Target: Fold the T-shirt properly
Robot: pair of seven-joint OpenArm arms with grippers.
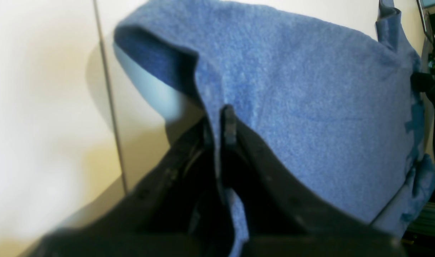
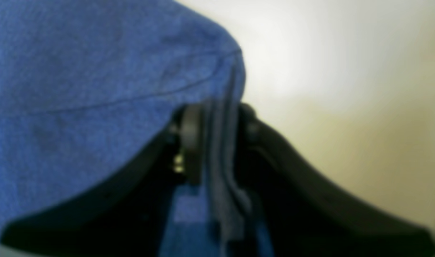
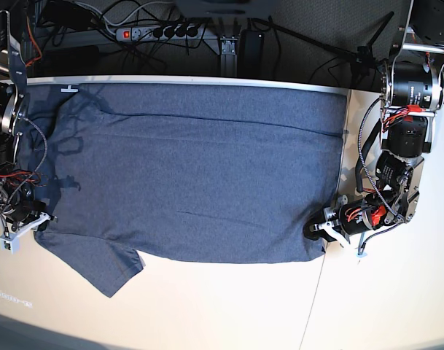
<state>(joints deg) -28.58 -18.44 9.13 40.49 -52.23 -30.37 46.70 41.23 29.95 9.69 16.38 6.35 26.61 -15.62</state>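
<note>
One T-shirt (image 3: pixel 192 175) lies lengthwise left-right, sleeve (image 3: pixel 105 266) at left.

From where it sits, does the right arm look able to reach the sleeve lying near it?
Probably yes: the sleeve lies flat beside the right gripper, nothing between, but its fingers are already closing on the T-shirt.

Heathered blue-grey T-shirt (image 3: pixel 192 182), plain

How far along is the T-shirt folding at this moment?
Early. Done: the T-shirt lies flat on the table, one sleeve sticking out at the near left. In hand: the left tool is shut on the shirt's edge, and the right tool is still closing on the edge at the other end. Left: the remaining folds; only the far side is folded in so far.
</note>
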